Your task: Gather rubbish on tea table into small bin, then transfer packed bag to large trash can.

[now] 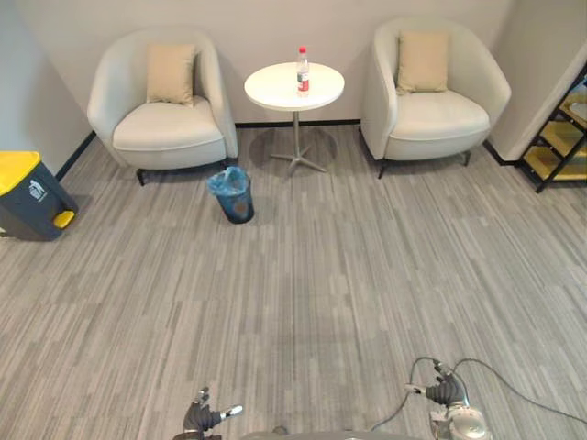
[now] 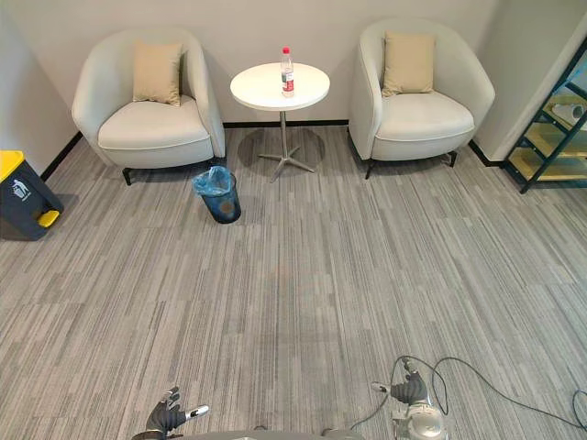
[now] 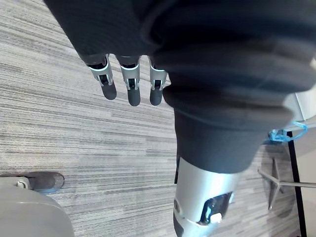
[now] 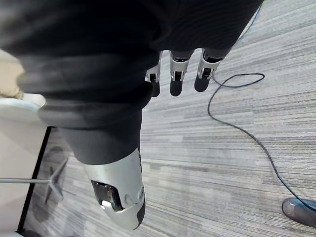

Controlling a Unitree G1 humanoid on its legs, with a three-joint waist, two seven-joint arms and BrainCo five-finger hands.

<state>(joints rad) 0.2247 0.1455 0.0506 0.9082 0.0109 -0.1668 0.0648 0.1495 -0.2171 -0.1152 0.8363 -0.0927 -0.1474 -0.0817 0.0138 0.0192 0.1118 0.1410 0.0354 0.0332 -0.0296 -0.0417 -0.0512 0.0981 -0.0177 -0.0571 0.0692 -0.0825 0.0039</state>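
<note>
The bottle (image 1: 302,71) had a red label around its middle and a red cap, but the words on it were too small for me to read. It stood upright near the middle of the round white worktop (image 1: 271,92). The worktop looked smooth and sat on 1 thin metal post with a star-shaped foot.

The big trash can (image 1: 27,197) was dark grey with a yellow lid. It had a small white picture on its side, and I could not tell what the picture was. The edge of my view cut part of the can off. It sat by the wall on my left, well apart from the worktop.

The small bin (image 1: 237,206) was round and dark, with a crinkly blue bag (image 1: 227,179) folded over its rim. It stood on the floor (image 1: 321,275) near the worktop's foot, just beside the front of the left armchair (image 1: 165,133). I could not see inside it.

The left armchair and the right armchair (image 1: 440,115) were cream, soft and rounded, and each held 1 tan cushion (image 1: 171,73). A shelf (image 1: 559,137) with a black frame and yellow boards was cut off at my far right. The floor was grey carpet with thin stripes.

My left hand (image 1: 206,417) and my right hand (image 1: 447,392) hung low over the carpet, far from the worktop. Both were released, with the fingers (image 3: 129,86) straight and loose, grasping nothing.
</note>
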